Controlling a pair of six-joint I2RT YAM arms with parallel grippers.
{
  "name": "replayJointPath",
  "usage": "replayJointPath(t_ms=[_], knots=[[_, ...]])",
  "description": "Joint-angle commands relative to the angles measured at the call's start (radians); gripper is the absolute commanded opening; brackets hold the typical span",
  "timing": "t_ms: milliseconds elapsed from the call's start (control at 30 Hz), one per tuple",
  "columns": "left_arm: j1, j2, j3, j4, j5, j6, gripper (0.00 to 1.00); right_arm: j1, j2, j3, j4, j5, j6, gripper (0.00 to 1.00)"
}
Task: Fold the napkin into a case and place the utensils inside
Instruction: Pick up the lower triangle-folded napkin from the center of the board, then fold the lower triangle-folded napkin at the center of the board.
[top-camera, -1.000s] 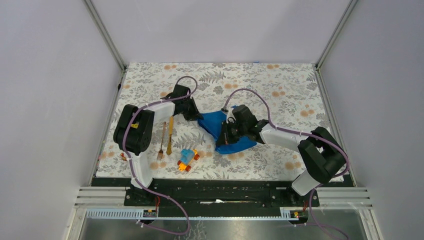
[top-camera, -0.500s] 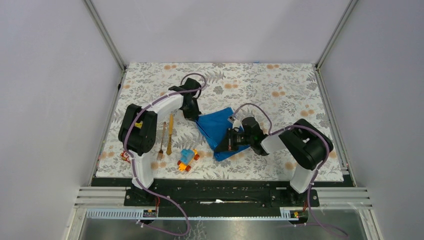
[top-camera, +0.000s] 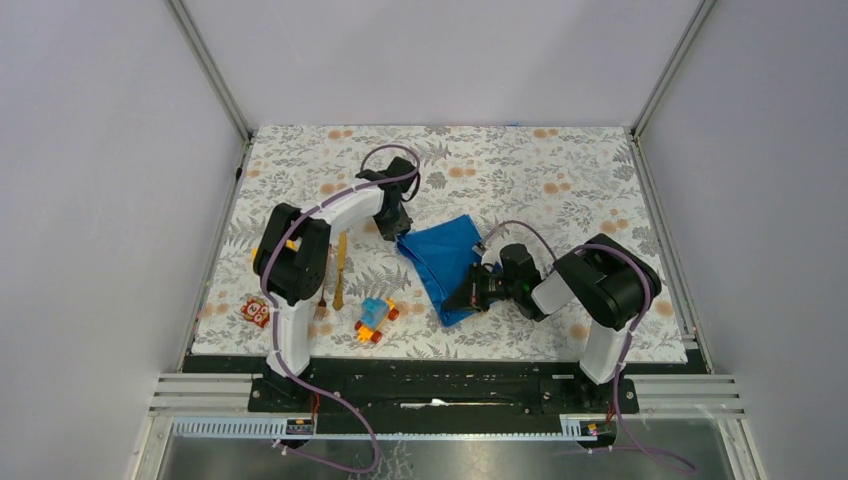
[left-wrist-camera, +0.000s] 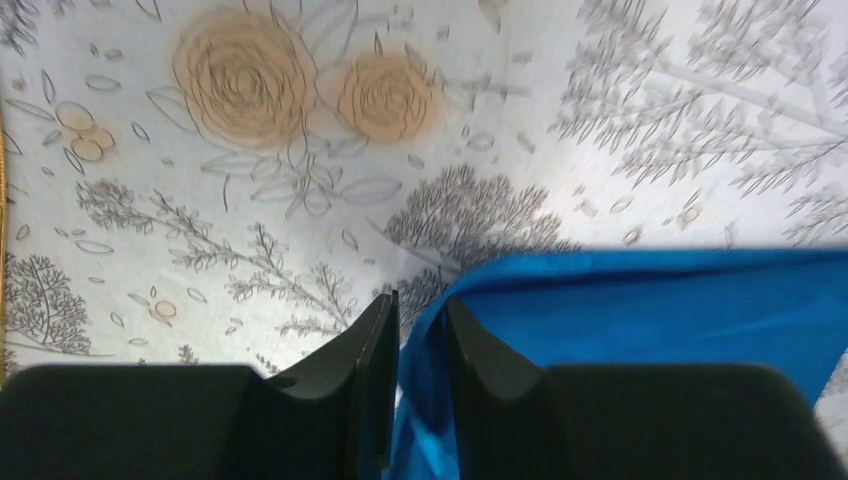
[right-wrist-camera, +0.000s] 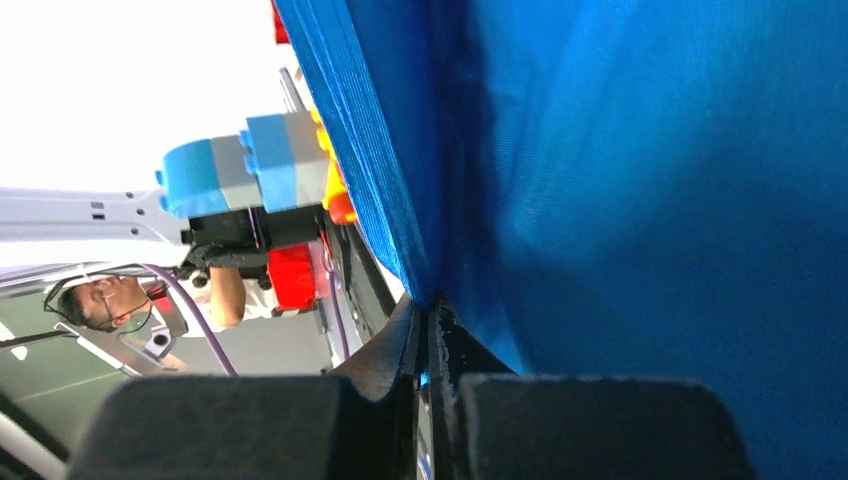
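The blue napkin (top-camera: 446, 262) lies folded into a long slanted shape mid-table. My left gripper (top-camera: 402, 235) is at its far left corner. In the left wrist view my left gripper (left-wrist-camera: 422, 303) has its jaws slightly apart, with the napkin (left-wrist-camera: 650, 300) edge running loosely between them. My right gripper (top-camera: 470, 297) is at the napkin's near corner. The right wrist view shows that gripper (right-wrist-camera: 428, 305) pinched shut on the napkin (right-wrist-camera: 620, 150) edge. The golden knife (top-camera: 340, 268) lies left of the napkin. The fork (top-camera: 321, 308) lies beside it, partly hidden under my left arm.
A blue-and-orange toy car (top-camera: 375, 320) sits near the front edge, between the utensils and the napkin's near corner; it also shows in the right wrist view (right-wrist-camera: 250, 175). A red patterned block (top-camera: 255, 312) lies at the front left. White walls enclose the floral table.
The right gripper has drawn its napkin corner toward the near edge, so the cloth lies flatter and narrower. The left gripper barely moved, but its jaws have parted. The left arm uncovered the red block.
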Motion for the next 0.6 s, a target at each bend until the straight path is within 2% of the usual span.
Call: replayJointPath(t_ms=[0,67,200,300,367,433,567], knots=[[0.035,-0.023,0.071,0.078,-0.055,0.002,0.39,-0.013,0.024,-0.054,0.027,-0.057,0.028,0.00],[0.035,-0.050,0.056,0.101,-0.018,0.019,0.55,-0.020,0.030,-0.056,0.042,-0.050,0.037,0.00],[0.040,-0.184,-0.048,0.211,0.058,0.093,0.74,-0.027,0.029,-0.059,0.049,-0.039,0.041,0.00],[0.068,-0.277,-0.163,0.286,0.190,0.137,0.93,-0.029,0.023,-0.058,0.048,-0.037,0.045,0.00],[0.081,-0.328,-0.225,0.260,0.223,0.138,0.95,-0.028,0.018,-0.055,0.046,-0.038,0.048,0.00],[0.082,-0.383,-0.311,0.252,0.234,0.081,0.90,-0.028,0.009,-0.054,0.034,-0.034,0.046,0.00],[0.082,-0.449,-0.488,0.345,0.340,-0.057,0.89,-0.028,-0.023,-0.048,0.002,-0.024,0.033,0.00]])
